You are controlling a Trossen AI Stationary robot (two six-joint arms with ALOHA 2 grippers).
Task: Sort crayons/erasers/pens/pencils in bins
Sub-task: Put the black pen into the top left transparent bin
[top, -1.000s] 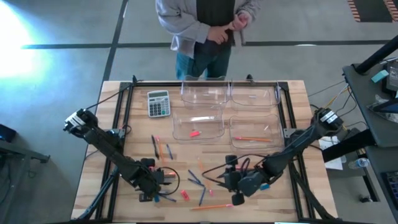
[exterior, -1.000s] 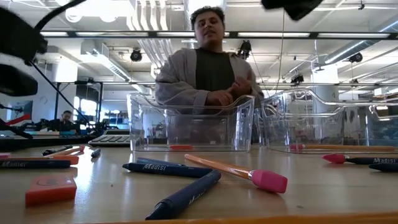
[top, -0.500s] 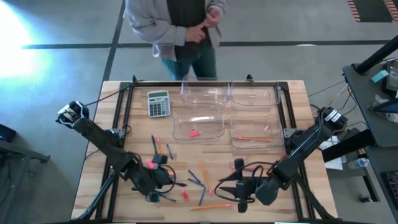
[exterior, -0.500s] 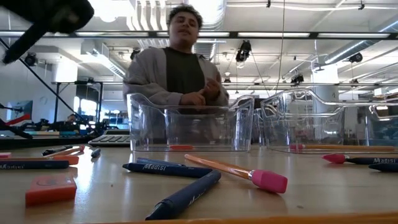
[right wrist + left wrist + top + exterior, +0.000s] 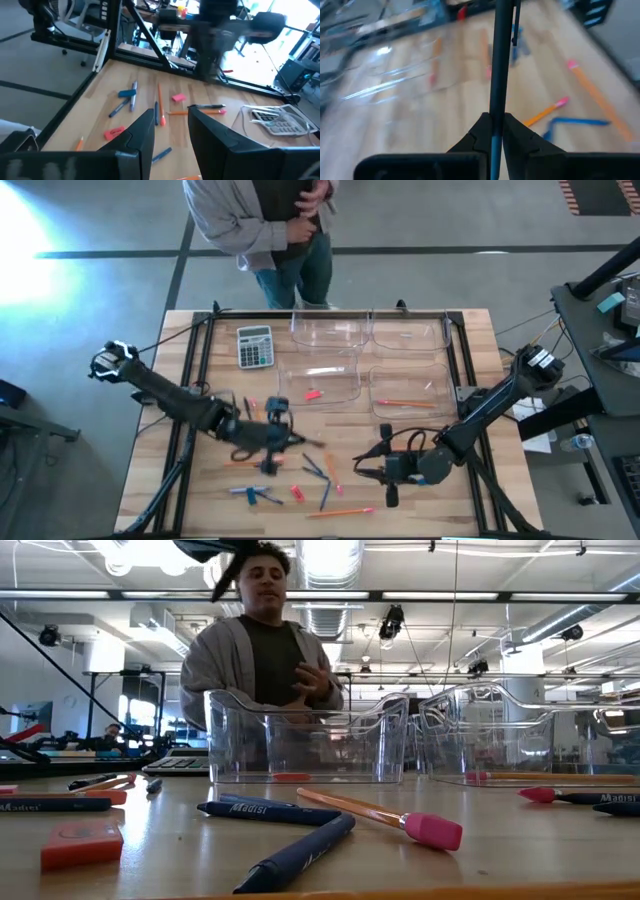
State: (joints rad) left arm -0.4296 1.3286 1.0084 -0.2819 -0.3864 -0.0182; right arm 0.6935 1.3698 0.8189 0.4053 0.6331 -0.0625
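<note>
My left gripper (image 5: 285, 438) hangs above the table's near middle, shut on a thin dark pen (image 5: 501, 60) that sticks out past the fingertips toward the table's right. My right gripper (image 5: 372, 467) stands open to its right, above the near table; nothing is between its fingers (image 5: 142, 135). Four clear bins stand at the far middle. The near-left bin (image 5: 300, 380) holds a pink eraser (image 5: 313, 393), and the near-right bin (image 5: 440, 385) holds a pencil (image 5: 405, 402). Pencils (image 5: 340, 512), blue crayons (image 5: 250, 495) and pink erasers (image 5: 297, 492) lie flat on the wood. My left gripper pinches the pen between its two fingertips (image 5: 479, 131), at one end of it (image 5: 494, 142). The pen runs on forward along the line of the fingers. It is lifted clear of the table and slants a little downward, toward the table's right.
A grey calculator (image 5: 255, 345) lies at the far left. A person (image 5: 260, 220) stands beyond the table's far edge. Black frame rails (image 5: 200, 370) run along both sides of the table. Bare wood shows between the bins and the scattered items.
My left gripper has risen from the near-left part of the table and gone toward the right and far side, rolling and tipping up as it went. The dark pen has come up with it, clear of the wood. The person has stepped toward the left.
</note>
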